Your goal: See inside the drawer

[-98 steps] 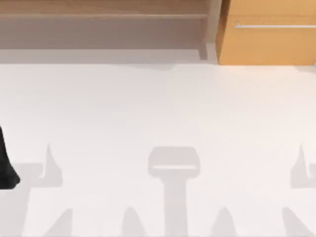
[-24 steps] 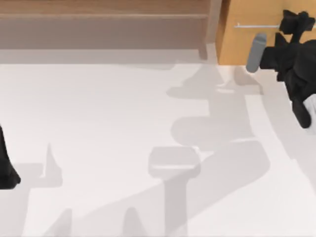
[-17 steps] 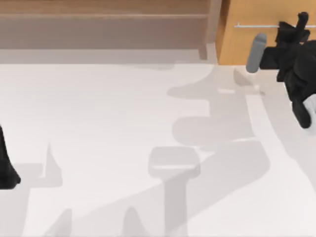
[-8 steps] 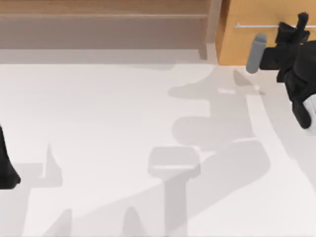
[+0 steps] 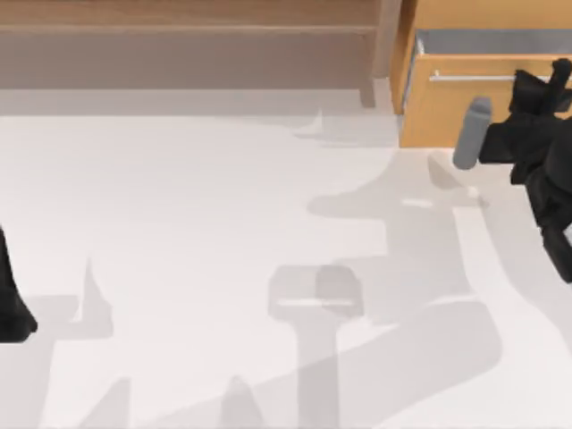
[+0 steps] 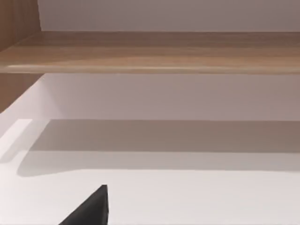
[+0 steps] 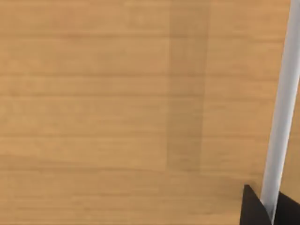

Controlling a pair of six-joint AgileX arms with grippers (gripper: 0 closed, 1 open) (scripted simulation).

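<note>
Your orange-tan drawer point(image 5: 465, 112) sits far right at the table's back, pulled partly out, pale interior showing behind its silver bar handle point(image 5: 469, 78).

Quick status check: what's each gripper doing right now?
Left gripper: parked at the table's left edge, fingers cannot be told.
Right gripper: closed on the handle of the drawer, which is partly open.

We see the orange-tan wooden drawer point(image 5: 451, 112) with matt, fine-grained front, and its thin silver bar handle point(image 7: 283, 112), smooth metal.
</note>
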